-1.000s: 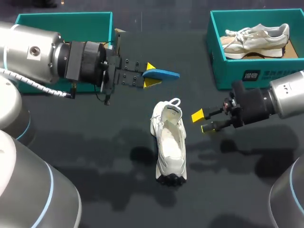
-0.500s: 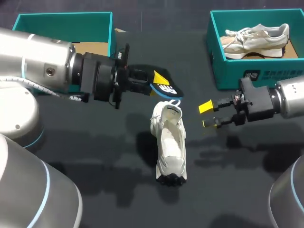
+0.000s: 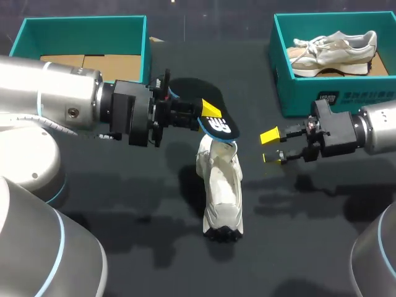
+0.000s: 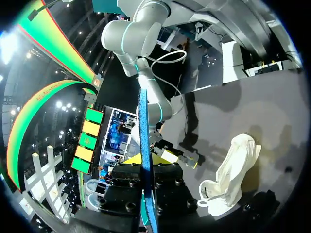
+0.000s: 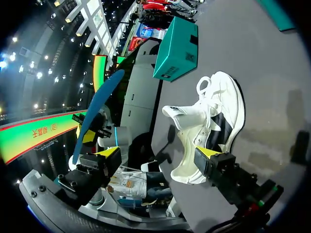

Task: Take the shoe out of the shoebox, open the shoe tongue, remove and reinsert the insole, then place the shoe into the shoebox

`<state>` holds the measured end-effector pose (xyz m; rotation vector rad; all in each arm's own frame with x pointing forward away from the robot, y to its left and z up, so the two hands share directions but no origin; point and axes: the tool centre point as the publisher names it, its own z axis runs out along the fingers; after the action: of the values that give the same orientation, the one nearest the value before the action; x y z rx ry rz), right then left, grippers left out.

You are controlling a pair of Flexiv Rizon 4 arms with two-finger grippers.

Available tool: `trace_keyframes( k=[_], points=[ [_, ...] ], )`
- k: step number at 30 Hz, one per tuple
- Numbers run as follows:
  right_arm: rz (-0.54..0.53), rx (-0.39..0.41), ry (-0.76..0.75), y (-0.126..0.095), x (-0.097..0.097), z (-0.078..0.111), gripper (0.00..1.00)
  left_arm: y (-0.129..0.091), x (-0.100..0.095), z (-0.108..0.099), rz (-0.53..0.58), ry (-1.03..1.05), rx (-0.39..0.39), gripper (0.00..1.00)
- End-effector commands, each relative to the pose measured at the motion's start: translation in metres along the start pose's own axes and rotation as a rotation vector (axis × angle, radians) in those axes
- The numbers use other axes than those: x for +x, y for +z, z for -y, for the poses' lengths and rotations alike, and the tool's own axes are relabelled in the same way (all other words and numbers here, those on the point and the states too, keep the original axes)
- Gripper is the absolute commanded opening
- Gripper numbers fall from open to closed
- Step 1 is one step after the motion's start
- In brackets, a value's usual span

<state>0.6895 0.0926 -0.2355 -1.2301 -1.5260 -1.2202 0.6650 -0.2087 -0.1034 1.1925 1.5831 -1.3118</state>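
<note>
my left gripper [image 3: 207, 117] is clamped on the insole [image 3: 223, 127], fingers pinching it from both sides. the insole's tip hangs just over the far end of the white shoe [image 3: 221, 185], which lies on the table mid-scene. my right gripper [image 3: 271, 146] hovers just right of the shoe, fingers spread, holding nothing. the left shoebox [image 3: 83, 28] sits far left.
</note>
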Motion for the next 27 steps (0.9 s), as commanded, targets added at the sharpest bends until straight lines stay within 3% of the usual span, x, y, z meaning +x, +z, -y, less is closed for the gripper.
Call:
trace_keyframes(
  k=[1, 5, 18, 27],
  points=[
    [-0.014, 0.010, -0.001, 0.000, 0.000, -0.007, 1.00, 0.006, 0.019, -0.004, 0.034, 0.092, -0.037, 0.00],
    [-0.043, 0.011, -0.011, 0.002, 0.003, -0.010, 1.00, 0.009, 0.030, -0.009, 0.087, 0.129, -0.059, 0.00],
    [-0.046, 0.004, -0.015, 0.002, 0.003, -0.011, 1.00, 0.009, 0.030, -0.009, 0.087, 0.129, -0.059, 0.00],
    [-0.081, -0.003, -0.077, 0.005, 0.013, -0.016, 1.00, 0.027, 0.060, -0.035, 0.089, 0.247, -0.042, 0.00]
  ],
)
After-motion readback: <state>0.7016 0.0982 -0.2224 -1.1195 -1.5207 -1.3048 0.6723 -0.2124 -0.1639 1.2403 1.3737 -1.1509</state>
